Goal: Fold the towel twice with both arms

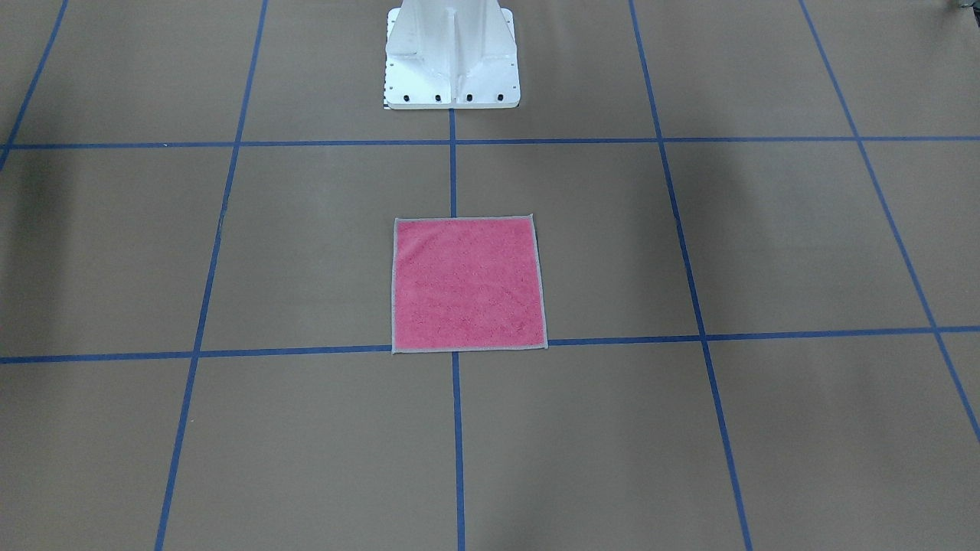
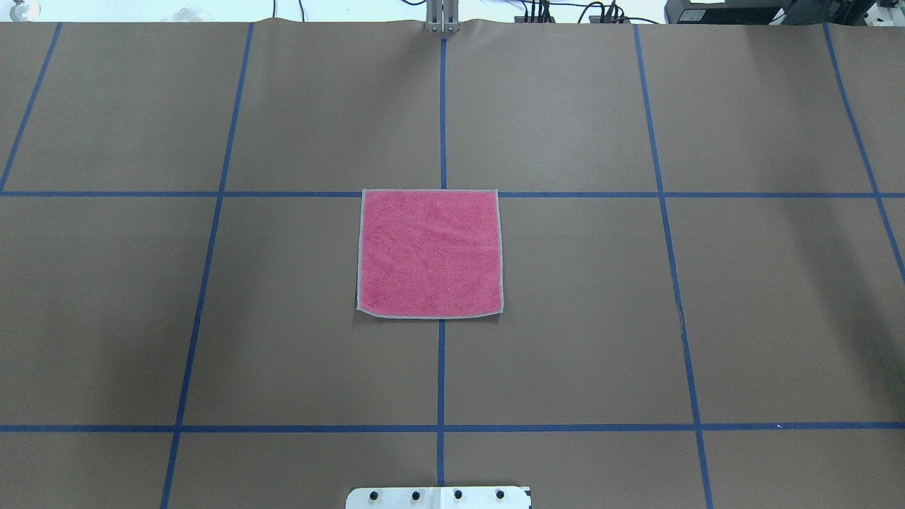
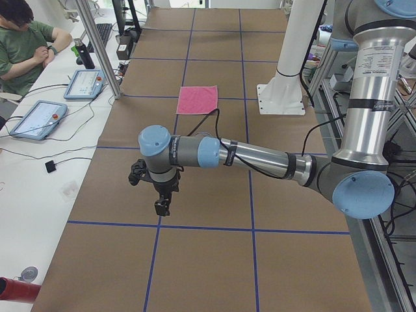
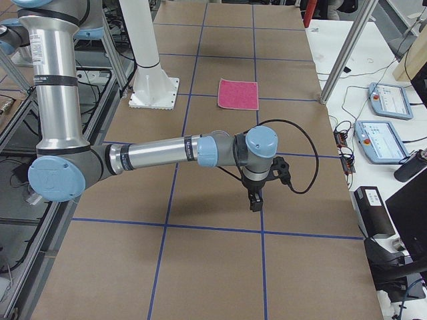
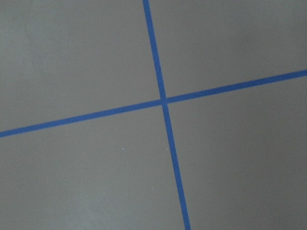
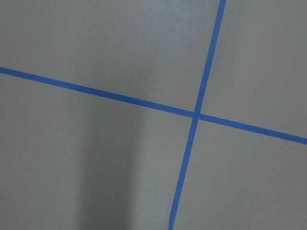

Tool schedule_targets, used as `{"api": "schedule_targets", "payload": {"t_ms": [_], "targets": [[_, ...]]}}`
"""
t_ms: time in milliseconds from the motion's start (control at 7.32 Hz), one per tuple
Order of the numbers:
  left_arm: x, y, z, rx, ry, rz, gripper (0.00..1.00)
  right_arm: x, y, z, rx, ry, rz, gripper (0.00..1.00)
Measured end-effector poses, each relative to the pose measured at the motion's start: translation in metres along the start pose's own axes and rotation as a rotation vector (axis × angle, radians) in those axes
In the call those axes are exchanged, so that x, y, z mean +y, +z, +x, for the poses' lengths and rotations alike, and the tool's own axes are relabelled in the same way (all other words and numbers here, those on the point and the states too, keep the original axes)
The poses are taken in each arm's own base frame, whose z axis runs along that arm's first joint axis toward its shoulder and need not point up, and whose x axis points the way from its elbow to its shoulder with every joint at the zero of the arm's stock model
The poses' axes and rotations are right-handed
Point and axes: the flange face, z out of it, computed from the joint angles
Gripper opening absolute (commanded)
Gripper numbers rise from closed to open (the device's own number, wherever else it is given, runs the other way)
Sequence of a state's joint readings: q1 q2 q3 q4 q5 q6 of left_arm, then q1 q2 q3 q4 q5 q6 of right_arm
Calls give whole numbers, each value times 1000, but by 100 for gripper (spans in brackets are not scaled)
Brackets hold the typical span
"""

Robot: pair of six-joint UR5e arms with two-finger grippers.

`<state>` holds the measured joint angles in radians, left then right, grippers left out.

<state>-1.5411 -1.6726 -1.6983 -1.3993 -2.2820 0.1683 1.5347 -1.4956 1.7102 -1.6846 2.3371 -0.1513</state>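
From the table's left end, the left arm point(image 3: 260, 158) is the nearest thing, stretched low over the brown table point(image 2: 636, 318). The left gripper point(image 3: 161, 208) hangs pointing down above bare paper. It shows only from this end, and its wrist camera catches just a crossing of blue tape lines point(image 5: 163, 100), so I cannot tell whether its fingers are apart or together. The towel point(image 2: 430, 253) lies well beyond it, off to its right at the middle of the table.

From the other end the right arm point(image 4: 160, 152) mirrors this. The right gripper point(image 4: 255, 203) also points down over bare paper, its finger state equally unreadable, and the towel lies well apart to its left. Neither gripper looks clearly nearer, so I judge each must travel inward along the table to reach its own side of the cloth.

The white pedestal point(image 2: 438, 498) stands nearest the robot, well apart from the towel. The towel lies flat and unfolded, pink face up, grey edging all round. Being square, it has no long axis, and its sides run parallel to the tape grid. The centre line passes under it, and its far edge lies along a cross line. Bare paper surrounds it on every side, leaving open room to lift and carry an edge over.
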Motion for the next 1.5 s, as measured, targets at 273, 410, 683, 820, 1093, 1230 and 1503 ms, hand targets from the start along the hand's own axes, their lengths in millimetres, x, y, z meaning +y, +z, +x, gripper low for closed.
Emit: {"api": "schedule_targets", "payload": {"t_ms": [273, 410, 683, 820, 1093, 1230, 1503], "targets": [[-39, -6, 42, 3, 25, 31, 100, -36, -12, -23, -12, -15, 26, 100], [-59, -7, 70, 11, 12, 50, 100, -46, -9, -37, -44, -14, 25, 100], [-93, 2, 142, 111, -39, 78, 100, -59, -1, -61, -93, -24, 14, 100], [-111, 19, 188, 168, -109, 66, 100, -62, 2, -67, -99, -23, 8, 100], [-130, 48, 278, 254, -271, 39, 100, -64, 7, -69, -100, -28, 9, 100], [-131, 59, 319, 295, -325, 24, 100, -66, 10, -70, -102, -17, 27, 100], [-134, 63, 406, 347, -443, 4, 100, -75, 25, -101, -125, 110, 38, 100]]}}
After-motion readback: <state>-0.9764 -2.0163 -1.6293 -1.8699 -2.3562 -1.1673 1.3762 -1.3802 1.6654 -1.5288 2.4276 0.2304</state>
